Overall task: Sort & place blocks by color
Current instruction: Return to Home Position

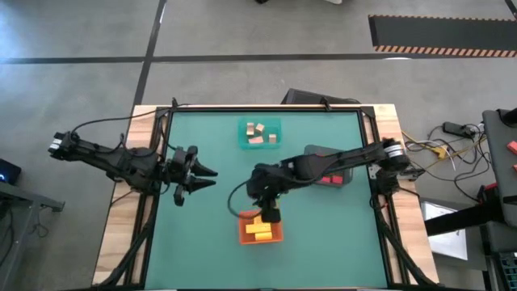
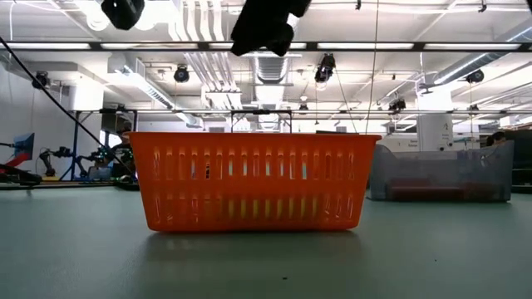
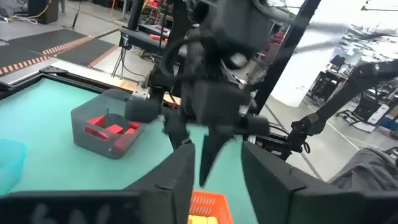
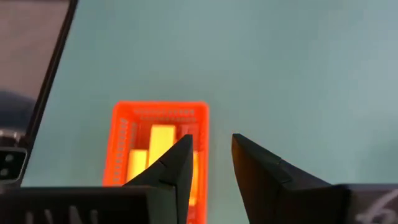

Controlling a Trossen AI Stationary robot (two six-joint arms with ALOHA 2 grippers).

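Yellow blocks (image 1: pixel 258 231) (image 4: pixel 160 142) lie in the orange tray (image 1: pixel 275 235) (image 2: pixel 253 178) near the table's near edge. Tan blocks (image 1: pixel 258 134) lie in the teal tray (image 1: pixel 242 134) at the far side. Red blocks (image 3: pixel 112 129) (image 1: pixel 331 179) lie in the grey tray (image 3: pixel 81 121) on the right, partly under the right arm. My right gripper (image 1: pixel 271 214) (image 4: pixel 210 146) hangs above the orange tray's far edge, open, with nothing between its fingers. My left gripper (image 1: pixel 208 172) (image 3: pixel 217 163) waits open at the table's left, pointing toward the right arm.
The grey tray (image 2: pixel 440 174) stands to the right of and behind the orange one in the low view. Bare green mat (image 1: pixel 210 242) lies at the near left and near right. Black rails (image 1: pixel 161 162) run along the table's sides. Cables lie on the floor to the right.
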